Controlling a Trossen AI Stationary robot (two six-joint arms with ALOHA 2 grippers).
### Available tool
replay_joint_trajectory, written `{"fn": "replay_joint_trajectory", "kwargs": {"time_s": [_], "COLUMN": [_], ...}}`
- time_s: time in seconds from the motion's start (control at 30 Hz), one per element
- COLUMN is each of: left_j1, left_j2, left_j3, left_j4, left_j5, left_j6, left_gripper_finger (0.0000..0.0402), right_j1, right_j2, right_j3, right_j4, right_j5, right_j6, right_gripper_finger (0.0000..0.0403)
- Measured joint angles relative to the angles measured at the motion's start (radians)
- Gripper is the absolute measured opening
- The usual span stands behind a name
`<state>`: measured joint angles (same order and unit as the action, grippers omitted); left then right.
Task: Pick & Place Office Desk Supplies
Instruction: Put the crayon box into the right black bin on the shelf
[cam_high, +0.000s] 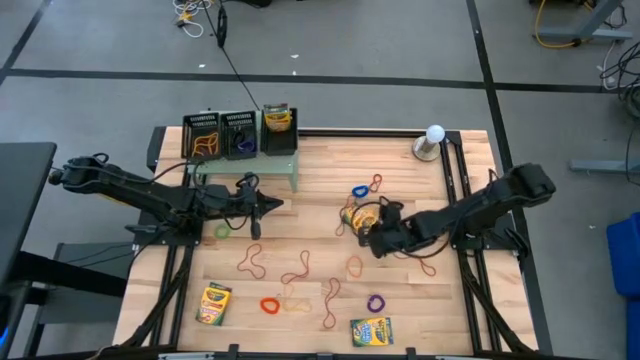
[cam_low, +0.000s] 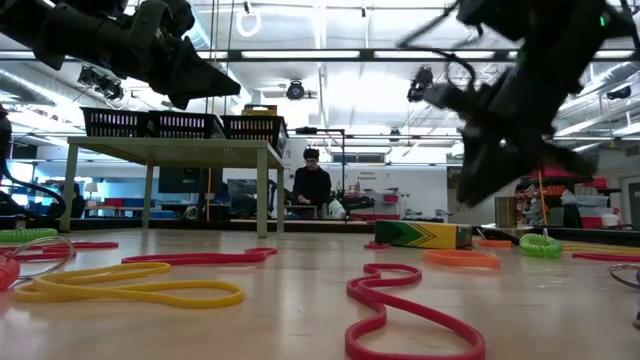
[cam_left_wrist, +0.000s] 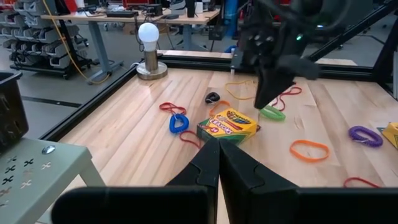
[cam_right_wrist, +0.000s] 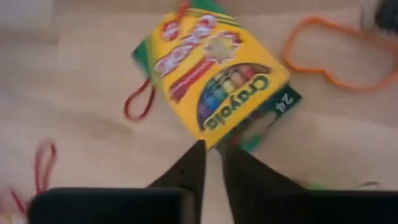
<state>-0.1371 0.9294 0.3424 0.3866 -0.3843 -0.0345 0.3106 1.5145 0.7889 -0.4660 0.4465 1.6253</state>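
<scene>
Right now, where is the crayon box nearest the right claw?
In the high view the crayon box lies flat right of the table's centre, just ahead of the right claw, below a blue rubber band.

- Table (cam_high: 400, 170): pale wood planks, visible grain, low satin sheen; dark metal frame at the edges.
- Crayon box (cam_right_wrist: 214, 78): printed card, yellow and green, slightly glossy.
- Rubber bands (cam_low: 130, 290): thin, smooth rubber, faint shine along the curves.
- Trays (cam_high: 240, 132): black wire mesh, matt.
- Stand (cam_left_wrist: 37, 171): pale green, perforated, matt; probably painted metal, hard to confirm.
- Right gripper (cam_right_wrist: 213, 163) fingers: dark, matt, plastic-looking.
</scene>
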Motion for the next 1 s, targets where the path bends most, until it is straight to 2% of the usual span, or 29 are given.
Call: {"fn": "replay_joint_trajectory", "kwargs": {"time_s": [0.1, 0.3, 0.43, 0.57, 0.83, 0.9, 1.0], "left_j1": [0.000, 0.000, 0.000, 0.000, 0.000, 0.000, 0.000], "left_j2": [0.000, 0.000, 0.000, 0.000, 0.000, 0.000, 0.000], "left_j3": [0.000, 0.000, 0.000, 0.000, 0.000, 0.000, 0.000], "left_j4": [0.000, 0.000, 0.000, 0.000, 0.000, 0.000, 0.000], "left_j5": [0.000, 0.000, 0.000, 0.000, 0.000, 0.000, 0.000], "left_j6": [0.000, 0.000, 0.000, 0.000, 0.000, 0.000, 0.000], "left_gripper_finger": [0.0012, 0.0012, 0.0012, 0.0012, 0.0012, 0.0012, 0.0012], "right_j1": [-0.006, -0.053, -0.073, -0.080, -0.108, -0.114, -0.120], "right_j2": [0.033, 0.093, 0.102, 0.102, 0.102, 0.102, 0.102], "right_j3": [-0.044, -0.041, -0.040, -0.040, -0.040, -0.040, -0.040], "right_j4": [0.099, 0.074, 0.082, 0.082, 0.104, 0.104, 0.105], "right_j5": [0.021, 0.028, 0.032, 0.063, 0.046, 0.035, 0.035], "right_j6": [0.119, 0.194, 0.195, 0.201, 0.176, 0.176, 0.176], "right_gripper_finger": [0.0108, 0.0212, 0.0249, 0.0239, 0.0138, 0.0132, 0.0146]}}
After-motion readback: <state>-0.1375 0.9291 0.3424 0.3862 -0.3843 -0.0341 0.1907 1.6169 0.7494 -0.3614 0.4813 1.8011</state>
